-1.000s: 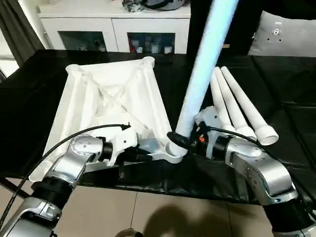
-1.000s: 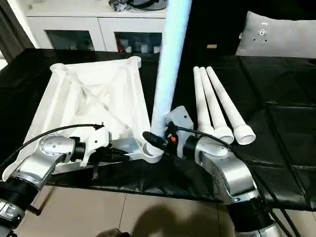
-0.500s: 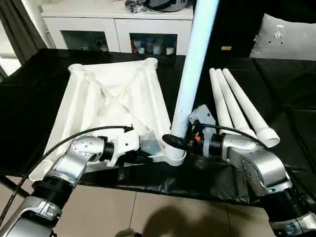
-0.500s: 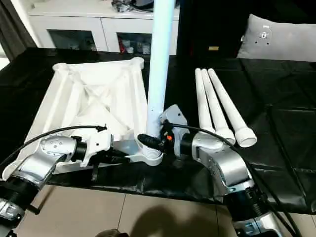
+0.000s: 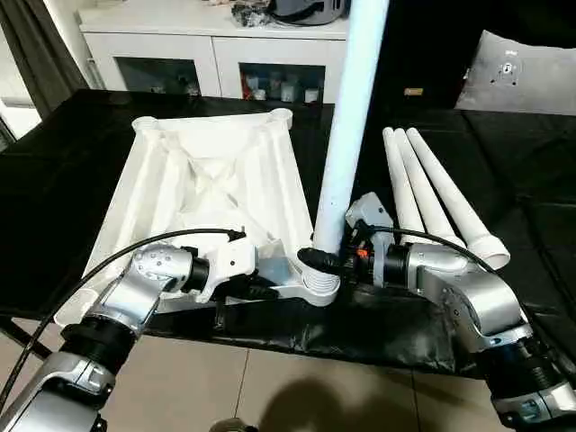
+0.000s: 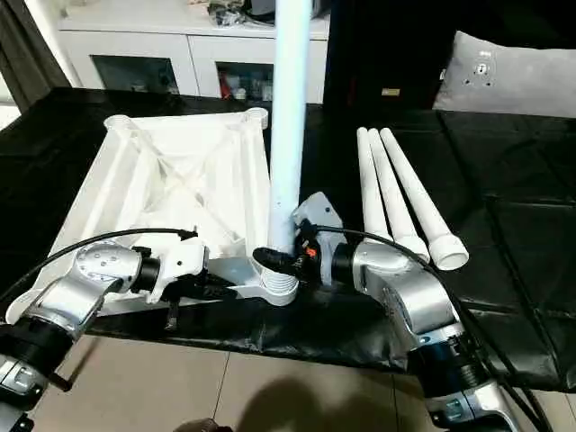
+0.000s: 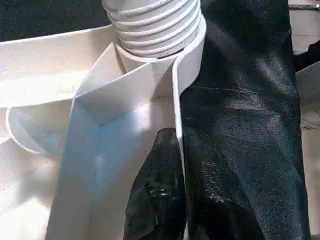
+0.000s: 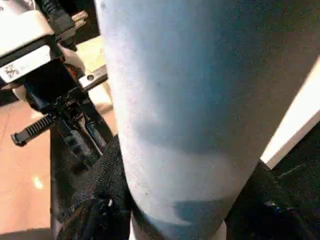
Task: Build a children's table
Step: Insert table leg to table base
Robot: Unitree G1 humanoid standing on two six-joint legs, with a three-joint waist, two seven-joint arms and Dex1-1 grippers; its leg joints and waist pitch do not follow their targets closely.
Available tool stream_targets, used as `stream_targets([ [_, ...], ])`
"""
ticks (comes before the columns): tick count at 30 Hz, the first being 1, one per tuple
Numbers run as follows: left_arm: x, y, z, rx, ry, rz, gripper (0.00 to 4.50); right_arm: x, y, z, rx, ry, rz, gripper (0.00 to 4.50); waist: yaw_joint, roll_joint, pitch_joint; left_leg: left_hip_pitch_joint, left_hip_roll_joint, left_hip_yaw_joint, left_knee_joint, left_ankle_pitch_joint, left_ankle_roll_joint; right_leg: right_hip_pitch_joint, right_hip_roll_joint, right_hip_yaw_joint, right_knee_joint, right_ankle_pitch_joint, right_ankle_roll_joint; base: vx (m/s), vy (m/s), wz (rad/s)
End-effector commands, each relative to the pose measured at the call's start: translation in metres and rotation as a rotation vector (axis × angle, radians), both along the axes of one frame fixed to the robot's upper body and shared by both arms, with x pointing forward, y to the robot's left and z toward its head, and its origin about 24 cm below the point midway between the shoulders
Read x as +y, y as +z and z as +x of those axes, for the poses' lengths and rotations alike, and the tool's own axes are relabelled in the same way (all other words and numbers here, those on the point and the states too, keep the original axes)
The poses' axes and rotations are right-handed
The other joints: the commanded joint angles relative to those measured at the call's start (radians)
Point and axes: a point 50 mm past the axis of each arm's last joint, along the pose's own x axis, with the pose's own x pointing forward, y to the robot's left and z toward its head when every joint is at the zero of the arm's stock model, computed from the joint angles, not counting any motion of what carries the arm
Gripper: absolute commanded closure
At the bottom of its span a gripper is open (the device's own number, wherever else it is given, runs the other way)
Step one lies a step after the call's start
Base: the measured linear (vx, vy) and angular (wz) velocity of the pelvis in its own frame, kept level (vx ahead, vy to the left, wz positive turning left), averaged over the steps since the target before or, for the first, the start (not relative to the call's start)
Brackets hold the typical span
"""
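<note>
Black rubbery fingers (image 8: 95,210) of the right gripper (image 5: 317,261) were wrapped around the foot of the upright leg (image 5: 346,135), gripping it just above the threaded corner socket (image 5: 317,286) it stood in. The left gripper (image 5: 261,286) was pinched nearly shut on the thin wall of the table top (image 5: 207,189), one finger (image 7: 155,200) pressed against the inside of the rim close to that same socket.

The table top lay upside down, ribs upward, on the black table (image 5: 72,144), its near edge along the table's front edge; the socket holding the leg sat at its near right corner. Three spare legs (image 5: 432,193) lay side by side on the right part of the black table, just beside the top and apart from it.

Hollow white plastic like this probably handled light and fairly stiff, though smooth enough to slip under a twisting grip. The tall leg would lever hard on its joint, so holding it low, near the threads, seemed the sound place, with the other gripper bracing the rim beside the socket. The thin rim might flex if squeezed or pulled too strongly.
</note>
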Motion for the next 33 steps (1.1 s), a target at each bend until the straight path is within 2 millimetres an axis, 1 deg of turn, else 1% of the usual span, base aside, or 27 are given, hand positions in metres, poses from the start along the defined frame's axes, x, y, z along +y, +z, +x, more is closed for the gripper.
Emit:
stream_targets([
  [1,-0.007,0.003,0.001,-0.017,-0.048,0.009,4.50,-0.005,-0.019,-0.004,0.088,-0.040,-0.004,2.59,-0.004,0.002,-0.050,0.026,0.067,-0.027,-0.083,-0.316,-0.045,0.020,-0.091,0.051,-0.088,-0.227,-0.199,0.000,0.000,0.00],
  [2,-0.006,0.004,0.001,-0.017,-0.039,0.001,4.50,-0.006,-0.021,-0.005,0.095,-0.055,0.010,2.59,-0.004,0.000,-0.051,0.026,0.067,-0.028,-0.084,-0.314,-0.045,0.021,-0.092,0.050,-0.086,-0.217,-0.203,0.000,0.000,0.00],
  [4,-0.006,0.006,0.002,-0.031,-0.021,-0.019,4.50,-0.007,-0.025,-0.008,0.106,-0.082,0.046,2.59,-0.002,0.008,-0.051,0.027,0.067,-0.029,-0.083,-0.325,-0.048,0.019,-0.092,0.049,-0.086,-0.215,-0.205,0.000,0.000,0.00],
  [6,-0.006,0.007,0.003,-0.034,-0.015,-0.026,4.50,-0.008,-0.026,-0.010,0.109,-0.090,0.058,2.59,-0.002,0.003,-0.051,0.027,0.067,-0.029,-0.085,-0.324,-0.047,0.020,-0.091,0.049,-0.087,-0.206,-0.206,0.000,0.000,0.00],
  [7,-0.006,0.008,0.003,-0.034,-0.008,-0.032,4.50,-0.010,-0.029,-0.012,0.113,-0.114,0.078,2.59,-0.001,0.010,-0.051,0.027,0.068,-0.029,-0.086,-0.324,-0.048,0.019,-0.091,0.049,-0.087,-0.201,-0.205,0.000,0.000,0.00],
  [8,-0.006,0.008,0.003,-0.034,-0.007,-0.033,4.50,-0.010,-0.030,-0.013,0.112,-0.119,0.079,2.59,-0.001,0.009,-0.050,0.028,0.068,-0.028,-0.085,-0.331,-0.049,0.017,-0.091,0.050,-0.088,-0.205,-0.206,0.000,0.000,0.00],
  [9,-0.005,0.008,0.004,-0.033,-0.002,-0.033,4.50,-0.013,-0.035,-0.016,0.105,-0.164,0.088,2.59,0.000,0.015,-0.050,0.028,0.068,-0.029,-0.086,-0.343,-0.054,0.017,-0.093,0.050,-0.089,-0.211,-0.204,0.000,0.000,0.00],
  [10,-0.005,0.007,0.004,-0.033,-0.001,-0.033,4.50,-0.014,-0.037,-0.016,0.103,-0.175,0.090,2.59,0.001,0.012,-0.049,0.028,0.068,-0.029,-0.087,-0.352,-0.055,0.016,-0.093,0.051,-0.091,-0.218,-0.202,0.000,0.000,0.00],
  [11,-0.005,0.007,0.004,-0.032,0.001,-0.032,4.50,-0.015,-0.039,-0.018,0.098,-0.199,0.098,2.59,0.000,0.010,-0.050,0.027,0.067,-0.031,-0.088,-0.354,-0.055,0.019,-0.093,0.050,-0.090,-0.224,-0.200,0.000,0.000,0.00],
  [12,-0.004,0.006,0.003,-0.029,0.000,-0.029,4.50,-0.016,-0.042,-0.021,0.086,-0.217,0.106,2.59,0.000,0.020,-0.047,0.028,0.067,-0.032,-0.089,-0.377,-0.060,0.014,-0.094,0.050,-0.094,-0.252,-0.195,0.000,0.000,0.00],
  [13,-0.004,0.005,0.003,-0.027,-0.001,-0.027,4.50,-0.017,-0.043,-0.023,0.079,-0.221,0.108,2.59,-0.002,0.015,-0.046,0.030,0.068,-0.033,-0.091,-0.397,-0.063,0.015,-0.094,0.051,-0.096,-0.278,-0.188,0.000,0.000,0.00],
  [14,-0.004,0.005,0.003,-0.026,-0.001,-0.025,4.50,-0.017,-0.044,-0.025,0.073,-0.221,0.104,2.59,-0.001,0.020,-0.045,0.031,0.068,-0.035,-0.092,-0.405,-0.066,0.014,-0.094,0.051,-0.096,-0.288,-0.186,0.000,0.000,0.00],
  [16,-0.003,0.005,0.003,-0.025,0.000,-0.023,4.50,-0.017,-0.045,-0.026,0.063,-0.221,0.086,2.59,-0.004,0.017,-0.045,0.030,0.066,-0.035,-0.093,-0.409,-0.064,0.014,-0.094,0.051,-0.099,-0.306,-0.180,0.000,0.000,0.00],
  [17,-0.002,0.004,0.003,-0.025,-0.005,-0.011,4.50,-0.018,-0.049,-0.029,0.032,-0.205,0.021,2.59,-0.003,0.032,-0.045,0.030,0.067,-0.037,-0.092,-0.406,-0.065,0.013,-0.095,0.052,-0.097,-0.307,-0.179,0.000,0.000,0.00],
  [18,-0.002,0.003,0.002,-0.023,-0.012,0.005,4.50,-0.018,-0.053,-0.032,-0.003,-0.179,-0.052,2.59,-0.005,0.024,-0.044,0.029,0.069,-0.035,-0.092,-0.409,-0.069,0.012,-0.092,0.052,-0.101,-0.300,-0.175,0.000,0.000,0.00],
  [19,-0.001,0.002,0.002,-0.023,-0.016,0.010,4.50,-0.018,-0.053,-0.031,-0.013,-0.175,-0.069,2.59,-0.005,0.028,-0.045,0.028,0.067,-0.035,-0.094,-0.398,-0.067,0.014,-0.091,0.052,-0.097,-0.280,-0.175,0.000,0.000,0.00],
  [21,0.000,0.002,0.002,-0.024,-0.026,0.026,4.50,-0.016,-0.053,-0.031,-0.030,-0.156,-0.101,2.59,-0.007,0.027,-0.044,0.028,0.066,-0.035,-0.094,-0.405,-0.060,0.014,-0.092,0.052,-0.099,-0.287,-0.177,0.000,0.000,0.00],
  [23,0.000,0.001,0.002,-0.025,-0.032,0.033,4.50,-0.016,-0.053,-0.030,-0.036,-0.145,-0.114,2.59,-0.011,0.028,-0.041,0.027,0.066,-0.036,-0.096,-0.420,-0.060,0.014,-0.092,0.051,-0.102,-0.319,-0.174,0.000,0.000,0.00],
  [24,0.001,0.001,0.002,-0.027,-0.047,0.049,4.50,-0.013,-0.053,-0.030,-0.045,-0.108,-0.145,2.59,-0.014,0.030,-0.038,0.032,0.066,-0.038,-0.097,-0.460,-0.068,0.011,-0.093,0.052,-0.107,-0.374,-0.166,0.000,0.000,0.00],
  [26,0.001,0.002,0.002,-0.028,-0.061,0.059,4.50,-0.011,-0.053,-0.030,-0.040,-0.072,-0.164,2.59,-0.016,0.030,-0.035,0.034,0.066,-0.040,-0.098,-0.480,-0.070,0.009,-0.093,0.054,-0.110,-0.405,-0.160,0.000,0.000,0.00],
  [28,0.001,0.003,0.003,-0.029,-0.082,0.068,4.50,-0.008,-0.054,-0.030,-0.015,-0.029,-0.168,2.59,-0.018,0.030,-0.030,0.041,0.066,-0.043,-0.099,-0.522,-0.074,0.005,-0.097,0.056,-0.116,-0.471,-0.150,0.000,0.000,0.00],
  [30,0.001,0.005,0.004,-0.030,-0.092,0.071,4.50,-0.005,-0.053,-0.028,0.002,-0.017,-0.162,2.59,-0.019,0.031,-0.030,0.047,0.066,-0.045,-0.101,-0.531,-0.074,0.005,-0.098,0.057,-0.121,-0.495,-0.144,0.000,0.000,0.00],
  [31,0.001,0.006,0.004,-0.030,-0.095,0.071,4.50,-0.005,-0.052,-0.027,0.015,-0.012,-0.161,2.59,-0.019,0.032,-0.034,0.047,0.067,-0.045,-0.102,-0.519,-0.074,0.007,-0.097,0.058,-0.119,-0.472,-0.147,0.000,0.000,0.00],
  [32,0.001,0.007,0.005,-0.031,-0.098,0.071,4.50,-0.004,-0.052,-0.026,0.033,-0.001,-0.159,2.59,-0.019,0.032,-0.035,0.045,0.068,-0.044,-0.103,-0.509,-0.074,0.009,-0.096,0.058,-0.118,-0.446,-0.152,0.000,0.000,0.00],
  [33,0.001,0.008,0.006,-0.032,-0.104,0.072,4.50,-0.003,-0.053,-0.026,0.051,0.016,-0.157,2.59,-0.019,0.032,-0.037,0.042,0.068,-0.043,-0.105,-0.489,-0.072,0.012,-0.092,0.057,-0.113,-0.390,-0.163,0.000,0.000,0.00],
])
